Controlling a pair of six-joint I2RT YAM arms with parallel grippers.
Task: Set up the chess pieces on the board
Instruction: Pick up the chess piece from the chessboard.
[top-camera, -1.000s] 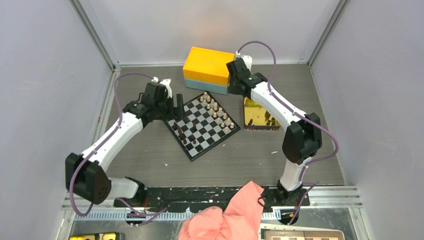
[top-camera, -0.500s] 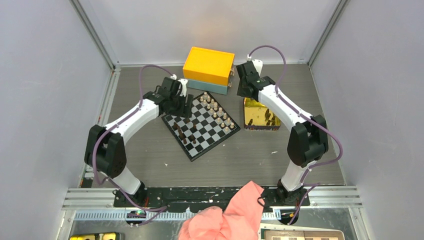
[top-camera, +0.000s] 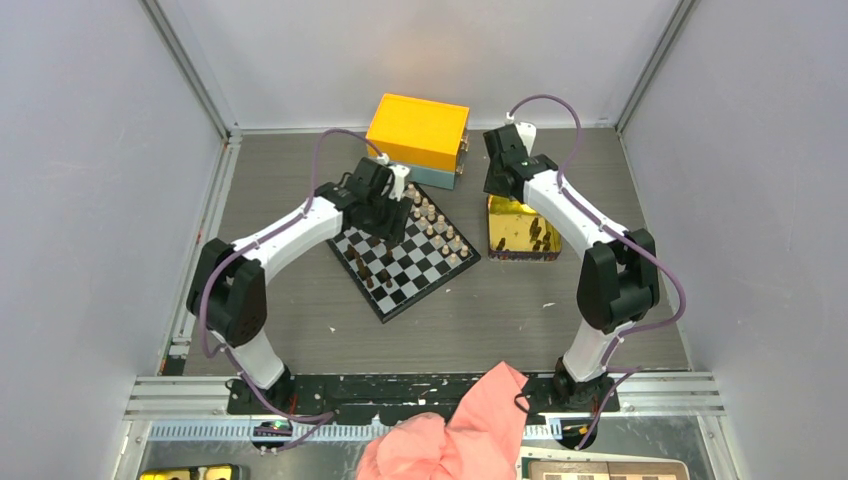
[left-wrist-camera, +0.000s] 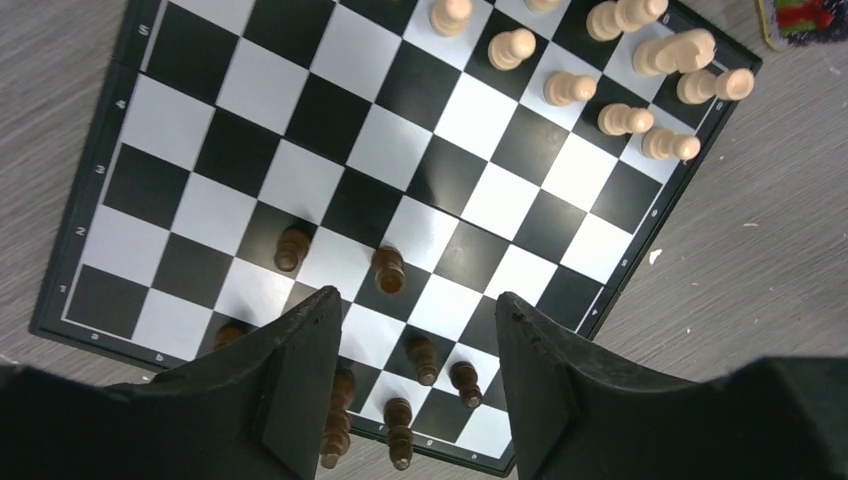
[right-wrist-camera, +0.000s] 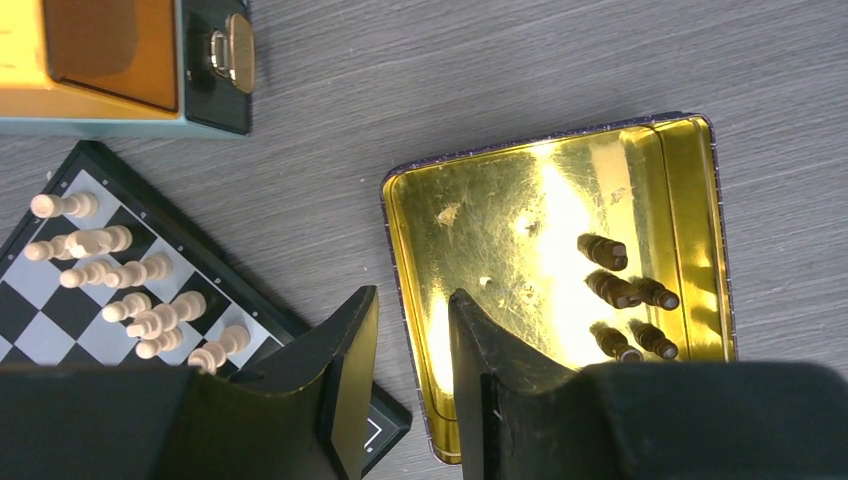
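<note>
The board (top-camera: 420, 262) lies tilted in the middle of the table. Light tan chess pieces (top-camera: 437, 225) crowd its far right side, and dark brown ones (top-camera: 372, 270) stand along its near left side. My left gripper (top-camera: 395, 220) hovers over the board's far part. In the left wrist view the left gripper (left-wrist-camera: 417, 300) is open above the dark pieces (left-wrist-camera: 388, 268), with nothing between its fingers. My right gripper (right-wrist-camera: 412, 296) is open by a narrow gap and empty, above the edge of a gold tin (right-wrist-camera: 500, 230) that holds several dark pieces (right-wrist-camera: 620, 290).
An orange box with a teal base (top-camera: 418, 130) stands just behind the board, close to both grippers. The gold tin (top-camera: 510, 235) sits right of the board. A pink cloth (top-camera: 455, 430) lies over the near rail. Grey walls enclose the table.
The left arm has swung right, from the board's left edge to over its far part, and its jaws have narrowed. The right gripper has shifted slightly right, away from the orange box.
</note>
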